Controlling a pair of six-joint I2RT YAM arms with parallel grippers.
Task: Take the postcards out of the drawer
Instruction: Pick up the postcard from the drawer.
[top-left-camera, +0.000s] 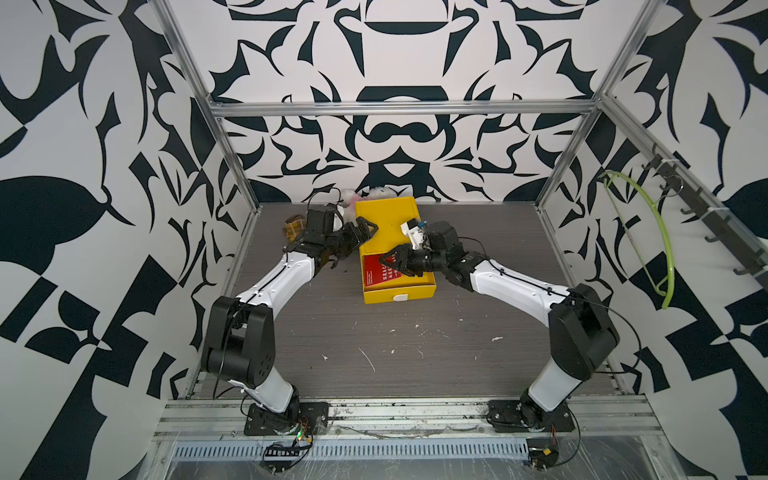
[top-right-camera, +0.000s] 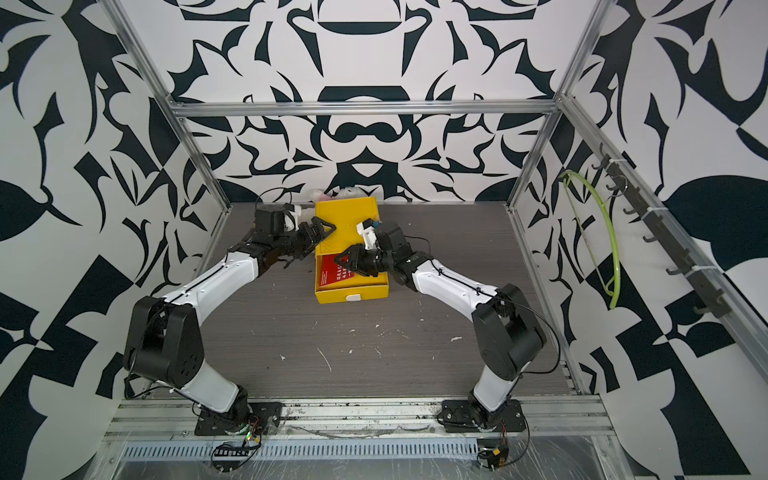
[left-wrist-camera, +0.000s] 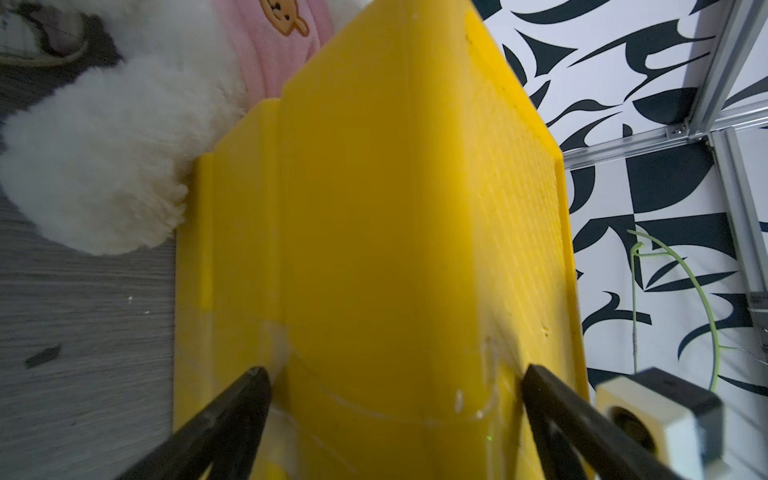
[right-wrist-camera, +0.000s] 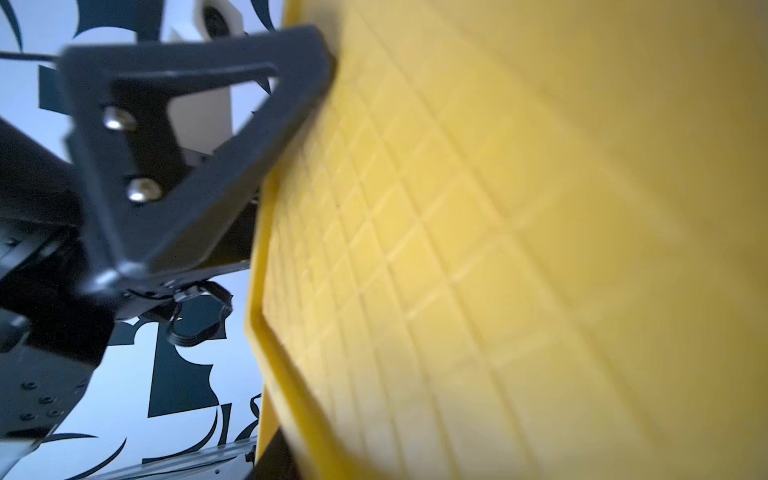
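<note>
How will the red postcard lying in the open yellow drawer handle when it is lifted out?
The red postcard looks thin and flat, so it is probably light and bendy. It lies flat in the drawer, so it may slide rather than lift. The drawer walls close beside it may hamper an edge pinch.

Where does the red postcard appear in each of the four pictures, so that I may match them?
In a top view: red postcard in the open yellow drawer, just below centre.
In a top view: red postcard, same drawer, below and left of centre.
Left wrist: not in it.
Right wrist: not in it.
Shared landmark: the yellow cabinet, in all four.
</note>
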